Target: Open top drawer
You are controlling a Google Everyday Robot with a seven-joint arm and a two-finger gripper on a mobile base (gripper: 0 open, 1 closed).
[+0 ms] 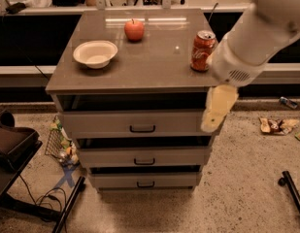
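Note:
The grey cabinet (140,72) has three drawers. The top drawer (101,123) is the widest, with a small black bar handle (142,128) at its centre and a dark gap above its front. My white arm (256,38) reaches in from the upper right. The gripper (216,108), cream-coloured, hangs in front of the top drawer's right end, to the right of the handle and apart from it. It holds nothing that I can see.
On the cabinet top stand a white bowl (95,53), a red apple (134,29) and an orange soda can (202,51). A dark chair (11,144) and cables are at the left. Litter (278,125) and a black bar (292,191) lie on the floor at the right.

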